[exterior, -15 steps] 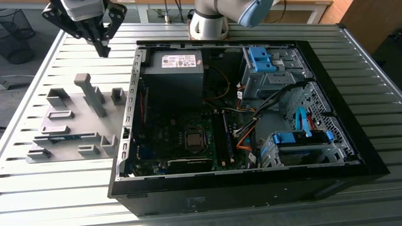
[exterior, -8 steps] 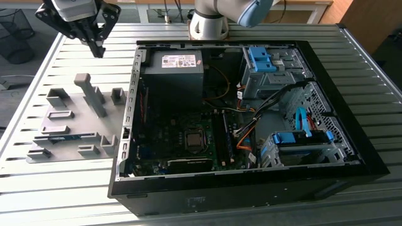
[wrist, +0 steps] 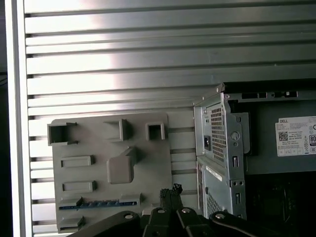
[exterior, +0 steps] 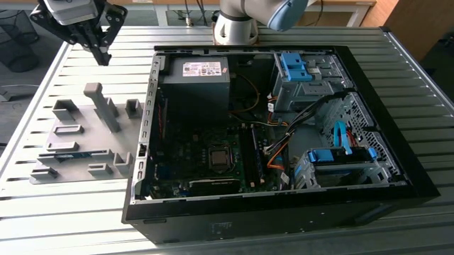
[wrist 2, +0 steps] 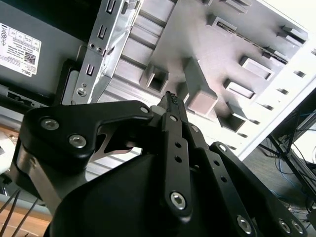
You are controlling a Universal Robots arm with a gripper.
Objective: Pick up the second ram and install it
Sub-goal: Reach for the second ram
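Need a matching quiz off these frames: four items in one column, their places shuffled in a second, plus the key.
Things:
1. pincer
2. second ram
3. power supply
4. processor socket

Places:
A. edge-up in a slot of the grey holder plate, outside the case
B. on the motherboard, mid-case
C. in the air over the slatted table, near the holder plate's far end, shut and holding nothing
D. in the case's far corner on the exterior view's left, white label up

Pairs: 1-C, 2-A, 3-D, 4-B
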